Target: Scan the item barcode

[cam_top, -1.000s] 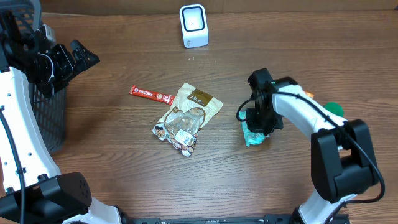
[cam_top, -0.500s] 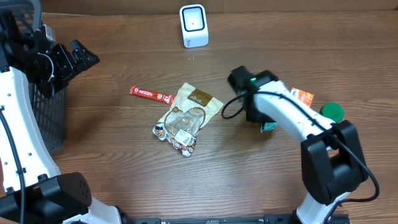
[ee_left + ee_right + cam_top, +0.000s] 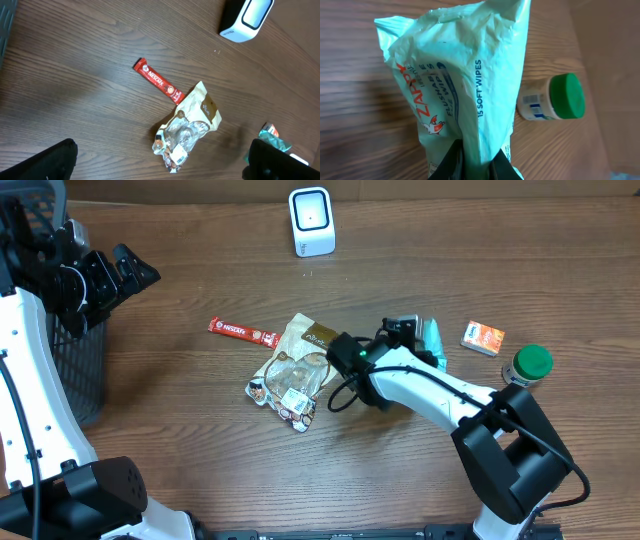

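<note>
While the right gripper point(image 3: 472, 159), closed to a narrow pinch, holds the pale green soft-plastic wipes pack point(image 3: 455, 75) by one edge above the brown wooden table point(image 3: 250, 480), the pack looks light, floppy and slippery, best gripped at a flat seam.

A red Nescafe stick point(image 3: 243, 332) is laid beside a crumpled snack bag point(image 3: 300, 370) on the tabletop point(image 3: 200, 450). An orange box point(image 3: 483, 338) is seen near a green-capped bottle point(image 3: 527, 364).

The crumpled pale green wipes pack point(image 3: 460, 85) is pinched at one end, well apart from the white scanner point(image 3: 311, 221).
</note>
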